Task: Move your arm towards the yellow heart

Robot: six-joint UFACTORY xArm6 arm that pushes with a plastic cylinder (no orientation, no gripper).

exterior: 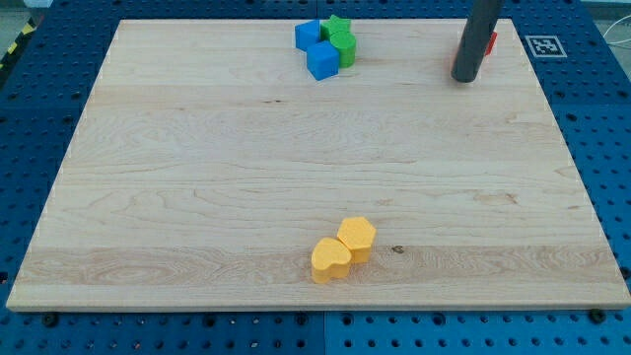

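The yellow heart point(330, 259) lies near the view's bottom, a little right of the board's middle. A yellow hexagon block point(357, 238) touches it on its upper right. My tip point(463, 77) is at the end of the dark rod, near the view's top right, far from the yellow heart. A red block point(490, 41) sits right behind the rod and is mostly hidden by it.
Two blue blocks point(321, 61) point(308, 35) and two green blocks point(344, 48) point(338, 27) cluster at the view's top centre. The wooden board point(197, 177) lies on a blue perforated table. A black-and-white marker point(543, 45) sits off the board's top right corner.
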